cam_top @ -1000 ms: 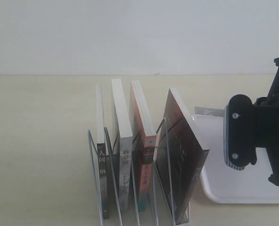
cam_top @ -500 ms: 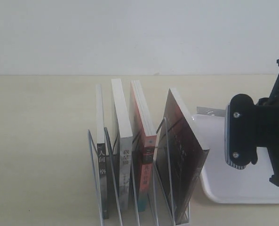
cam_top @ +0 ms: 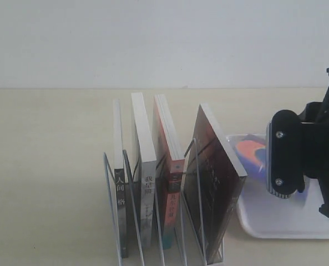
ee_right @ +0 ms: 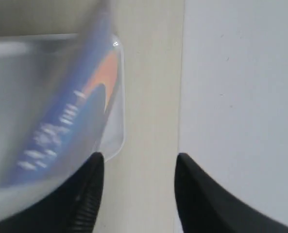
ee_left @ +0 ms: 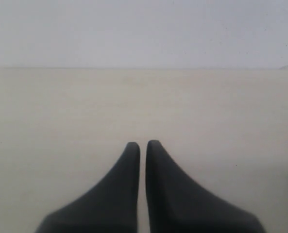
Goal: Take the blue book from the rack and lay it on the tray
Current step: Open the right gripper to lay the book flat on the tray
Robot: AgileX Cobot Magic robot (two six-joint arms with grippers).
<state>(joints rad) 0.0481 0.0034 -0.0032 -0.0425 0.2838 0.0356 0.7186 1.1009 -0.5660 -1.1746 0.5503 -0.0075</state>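
blue book (cam_top: 251, 151) is falling onto the tray (cam_top: 275, 224), at 9 o'clock from the right gripper (ee_right: 140, 162) and partly hidden by it. its jaws stand apart, empty. left gripper (ee_left: 143, 145), closed on nothing, is farther off.

The left gripper (ee_left: 143, 145) points forward and slightly down, its two dark fingers (ee_left: 119, 189) closed almost together, with only a thin slit between the tips. The right gripper (ee_right: 139, 162) holds its fingers (ee_right: 88, 189) spread wide with nothing between them. Behind it sits the bulky black wrist (cam_top: 303, 160).
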